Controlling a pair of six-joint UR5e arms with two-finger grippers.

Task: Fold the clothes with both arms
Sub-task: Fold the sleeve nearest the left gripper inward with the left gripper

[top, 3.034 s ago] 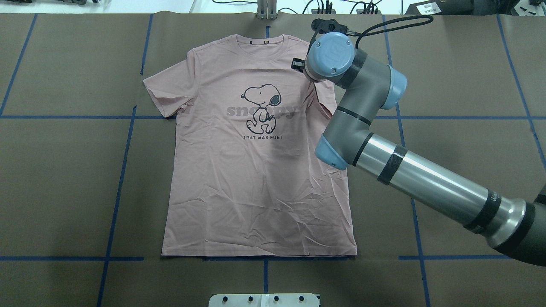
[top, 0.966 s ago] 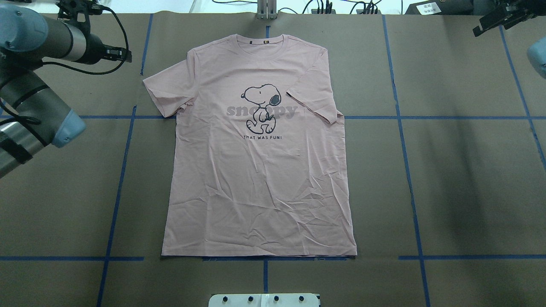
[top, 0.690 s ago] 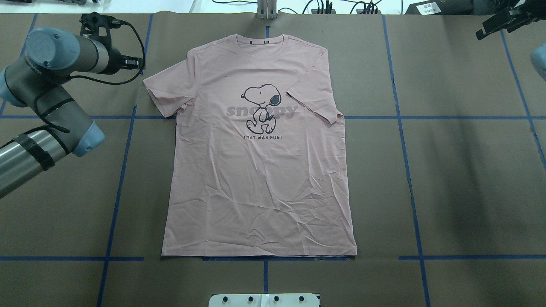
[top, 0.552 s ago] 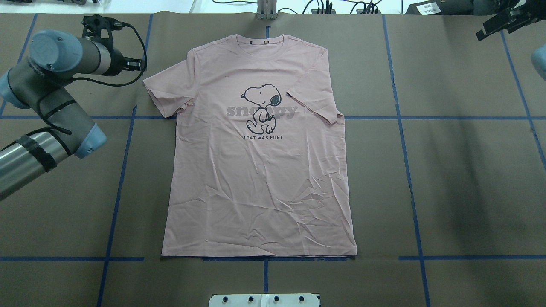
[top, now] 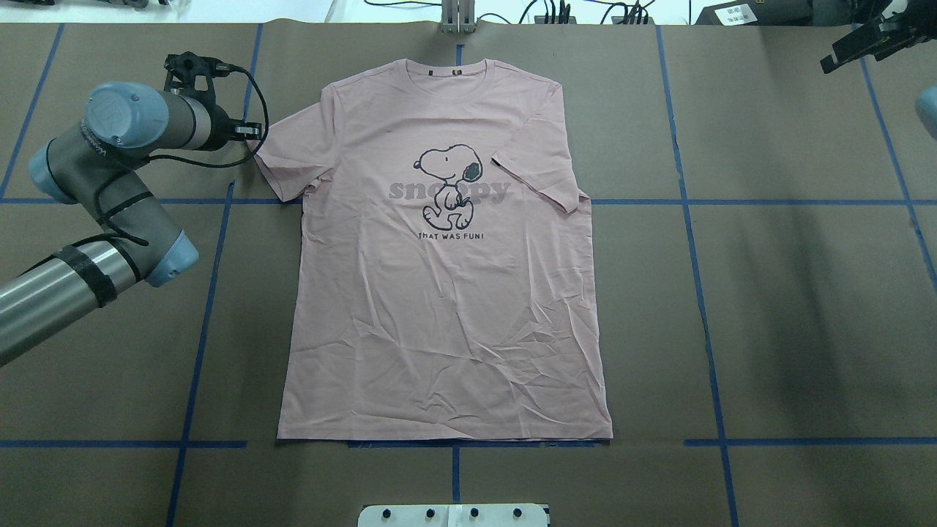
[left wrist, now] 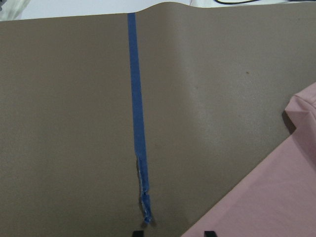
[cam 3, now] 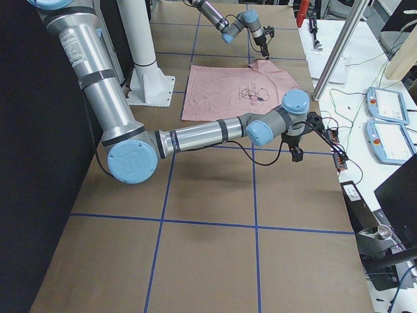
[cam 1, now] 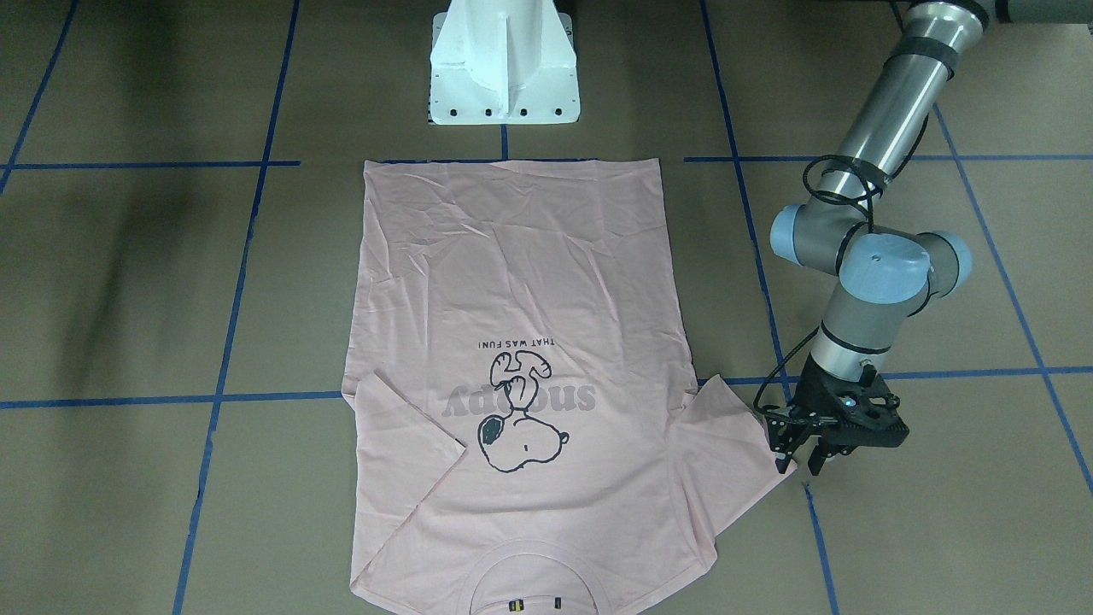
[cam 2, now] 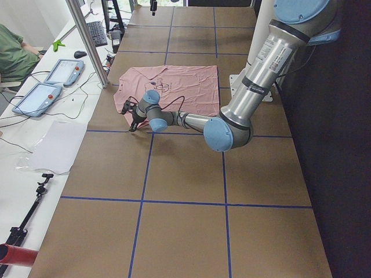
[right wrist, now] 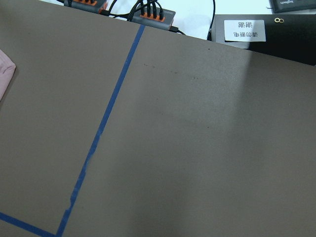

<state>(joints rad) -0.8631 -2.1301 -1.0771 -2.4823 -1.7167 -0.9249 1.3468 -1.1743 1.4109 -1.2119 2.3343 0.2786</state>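
Item one, the pale pink T-shirt (top: 439, 307): I see it lying flat and front up in the middle of the table (top: 768, 293), collar toward the far edge and hem toward the white pedestal (cam 1: 504, 64). The cartoon dog print (top: 450, 183) and its grey lettering face up, and light creases cross the lower body. The right sleeve (top: 538, 179) is folded in onto the chest, its tip just beside the lettering. The left sleeve (top: 289, 157) lies spread out on the brown surface. Item two, the left gripper (cam 1: 799, 465): its fingers are parted and point down at the outer corner of that spread sleeve. In the left wrist view both tips show at the bottom edge, with the pink hem running up to one of them; I cannot tell whether they touch the cloth. Item three, the right gripper (cam 3: 295, 155): it hangs over bare table near the far right corner, well apart from the shirt, and I cannot tell how its fingers are set. Item four, the blue tape lines (top: 688, 219): they divide the brown cover into large squares. Item five, a side bench with two tablets (cam 2: 35, 98) and loose cables beyond the far edge.
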